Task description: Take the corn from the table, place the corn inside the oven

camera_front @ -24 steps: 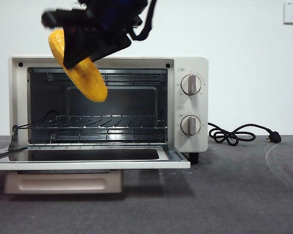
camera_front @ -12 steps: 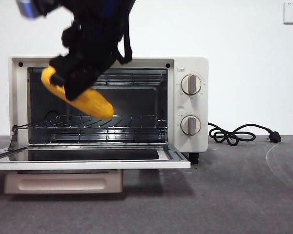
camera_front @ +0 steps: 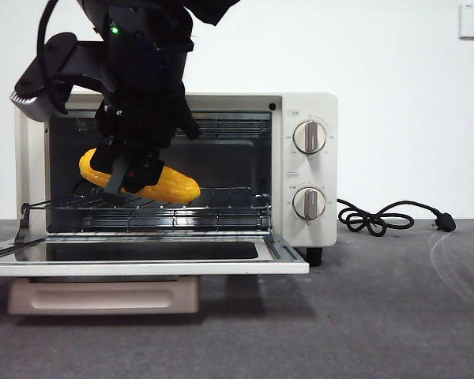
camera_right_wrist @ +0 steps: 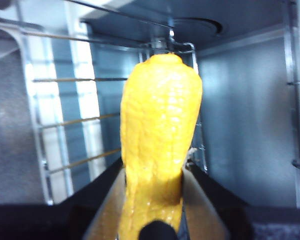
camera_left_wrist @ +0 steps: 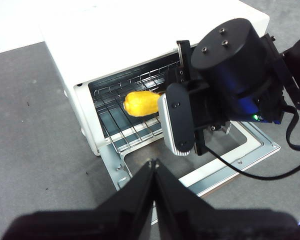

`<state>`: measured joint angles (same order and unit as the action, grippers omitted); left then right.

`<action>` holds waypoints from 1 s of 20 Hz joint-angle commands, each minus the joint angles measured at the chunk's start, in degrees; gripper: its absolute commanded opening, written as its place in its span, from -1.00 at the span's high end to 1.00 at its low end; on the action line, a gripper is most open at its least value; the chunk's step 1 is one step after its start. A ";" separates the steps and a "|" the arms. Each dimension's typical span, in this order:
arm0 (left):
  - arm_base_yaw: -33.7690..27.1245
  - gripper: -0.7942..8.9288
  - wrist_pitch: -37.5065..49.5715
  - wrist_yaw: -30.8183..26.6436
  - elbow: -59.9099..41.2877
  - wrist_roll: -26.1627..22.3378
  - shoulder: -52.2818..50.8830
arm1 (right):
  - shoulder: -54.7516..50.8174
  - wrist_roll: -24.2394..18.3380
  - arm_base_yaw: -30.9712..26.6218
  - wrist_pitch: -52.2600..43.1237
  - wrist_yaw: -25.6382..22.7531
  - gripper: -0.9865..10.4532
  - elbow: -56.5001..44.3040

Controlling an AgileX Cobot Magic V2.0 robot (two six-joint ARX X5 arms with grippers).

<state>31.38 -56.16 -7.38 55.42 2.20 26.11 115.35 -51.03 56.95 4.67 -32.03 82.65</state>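
I am holding the corn (camera_front: 142,180) clamped in the right claw (camera_front: 130,175) just over the wire rack (camera_front: 213,197) inside the oven (camera_front: 304,103), aiming to be lowering it flat before letting go, while the left claw (camera_left_wrist: 154,167) is waiting closed and empty.

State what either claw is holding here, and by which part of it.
The right claw grips the corn near its middle, in the oven. The left claw is shut, holding nothing.

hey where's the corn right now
In the front view the corn is inside the open oven, left of centre, just above the wire rack, held in the right tool.
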 commanded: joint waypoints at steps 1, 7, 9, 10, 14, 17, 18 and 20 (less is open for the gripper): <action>0.17 0.85 0.02 -0.17 0.07 0.11 -0.13 | 1.88 0.46 -0.70 1.11 -0.61 0.67 -0.74; 0.17 0.85 0.02 -0.17 0.07 0.11 -0.13 | 1.86 4.15 -0.66 -0.24 -3.15 0.00 -0.72; 0.17 0.85 0.07 -0.20 0.09 0.11 -0.13 | 1.86 5.01 -0.52 0.09 -3.15 -0.01 -0.72; 0.17 0.85 0.11 -0.20 0.07 0.09 -0.13 | 1.84 5.05 -0.28 0.04 -3.32 -0.01 -0.72; 0.17 0.85 0.09 -0.22 0.07 -0.59 -0.13 | 1.42 5.97 1.11 -0.39 -3.89 0.00 -0.46; 0.17 0.85 0.13 -1.77 0.07 -1.01 -0.13 | 1.38 6.21 2.69 -0.42 -6.19 0.00 -0.20; 0.17 0.85 0.11 -2.56 0.07 -1.03 -0.13 | 1.38 6.23 3.04 -0.44 -7.02 0.00 -0.20; 0.17 0.85 0.11 -3.17 0.07 -1.03 -0.13 | 1.38 6.73 3.85 -0.50 -8.98 0.00 -0.20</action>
<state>31.38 -56.21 -10.31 55.42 1.72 26.13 115.57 -45.41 60.49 4.43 -41.01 82.72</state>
